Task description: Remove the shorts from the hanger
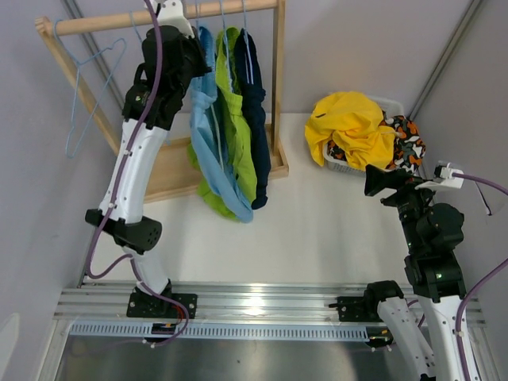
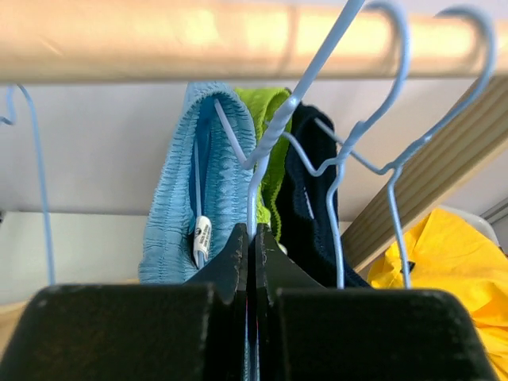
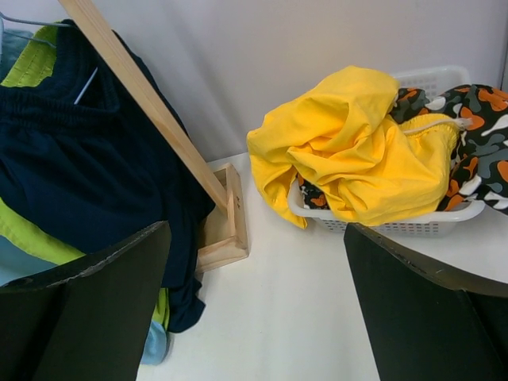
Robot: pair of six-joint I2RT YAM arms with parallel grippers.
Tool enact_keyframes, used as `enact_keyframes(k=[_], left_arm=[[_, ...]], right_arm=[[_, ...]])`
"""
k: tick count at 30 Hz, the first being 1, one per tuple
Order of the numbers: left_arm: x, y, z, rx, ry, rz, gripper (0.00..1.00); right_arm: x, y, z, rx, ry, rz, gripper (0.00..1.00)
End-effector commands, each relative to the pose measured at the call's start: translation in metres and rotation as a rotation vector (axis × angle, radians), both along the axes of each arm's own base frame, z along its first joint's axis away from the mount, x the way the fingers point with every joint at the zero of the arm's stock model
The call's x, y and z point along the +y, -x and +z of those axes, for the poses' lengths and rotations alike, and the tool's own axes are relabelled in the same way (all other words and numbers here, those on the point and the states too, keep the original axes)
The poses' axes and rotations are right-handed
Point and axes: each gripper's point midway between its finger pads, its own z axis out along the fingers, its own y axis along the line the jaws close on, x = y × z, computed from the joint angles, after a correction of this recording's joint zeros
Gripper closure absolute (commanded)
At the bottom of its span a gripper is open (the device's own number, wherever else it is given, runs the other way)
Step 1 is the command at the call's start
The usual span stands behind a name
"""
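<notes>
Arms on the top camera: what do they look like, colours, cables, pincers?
The left arm and right arm both have white links with black joint housings. A purple cable trails along each. The left pincer and right pincer have matte black, blocky fingers with lightly scuffed edges.

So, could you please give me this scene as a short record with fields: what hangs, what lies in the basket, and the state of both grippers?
on the wooden rod: light blue shorts, lime green shorts, dark navy shorts
in the white basket: yellow shorts, patterned shorts
left gripper: shut on the blue wire hanger at the light blue shorts
right gripper: open, holds nothing, near the basket
</notes>
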Motion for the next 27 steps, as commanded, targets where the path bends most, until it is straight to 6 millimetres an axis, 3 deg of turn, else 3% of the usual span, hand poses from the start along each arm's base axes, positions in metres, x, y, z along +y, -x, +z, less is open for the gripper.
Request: enact_keyframes(k=[1,4,7,10,11,13,14,15,16,17,19,20,21,22,24,27], left_arm=[[0.025,0.052,0.091,-0.224,0.005,0.011,1.00],[0.033,0.077,0.113,-0.283,-0.001,-0.005,1.00],[0.037,0.100,0.124,-0.298,-0.006,-0.036,1.00],[0.041,0.115,0.105,-0.222,-0.046,-0.058,1.00],[0.044,0.131,0.098,-0.192,-0.061,-0.075,1.00],[0.043,0.144,0.078,-0.139,-0.091,-0.117,1.00],[0.044,0.170,0.081,-0.153,-0.090,-0.167,1.00],[0.040,0.170,0.056,-0.088,-0.110,-0.193,1.00],[0.040,0.181,0.052,-0.077,-0.113,-0.222,1.00],[0.036,0.187,0.033,-0.024,-0.126,-0.259,1.00],[0.021,0.223,0.022,-0.017,-0.090,-0.411,1.00],[0.009,0.231,0.004,0.015,-0.081,-0.485,1.00],[-0.005,0.251,0.002,0.014,-0.050,-0.602,1.00],[-0.010,0.269,-0.013,0.033,-0.040,-0.665,1.00],[-0.023,0.304,-0.014,0.014,-0.029,-0.828,1.00],[-0.025,0.346,-0.007,-0.051,-0.027,-0.938,1.00]], right_arm=[[0.006,0.004,0.010,-0.040,-0.010,0.034,0.01],[0.010,0.007,0.014,-0.053,-0.013,0.056,0.01],[0.017,0.013,0.027,-0.094,-0.011,0.106,0.01],[0.033,0.021,0.045,-0.145,-0.011,0.200,0.01],[0.037,0.023,0.048,-0.154,-0.011,0.222,0.01],[0.048,0.027,0.059,-0.176,-0.009,0.291,0.01],[0.052,0.029,0.063,-0.184,-0.014,0.317,0.01],[0.062,0.034,0.070,-0.211,-0.008,0.378,0.01],[0.068,0.037,0.075,-0.228,-0.006,0.415,0.00],[0.074,0.035,0.076,-0.225,-0.007,0.449,0.01],[0.090,0.041,0.089,-0.256,-0.008,0.555,0.01],[0.097,0.034,0.087,-0.230,-0.012,0.593,0.00],[0.105,0.036,0.090,-0.227,-0.014,0.653,0.01],[0.110,0.035,0.090,-0.218,-0.014,0.682,0.01],[0.125,0.036,0.096,-0.210,0.002,0.770,0.01],[0.145,0.049,0.107,-0.220,0.035,0.882,0.01]])
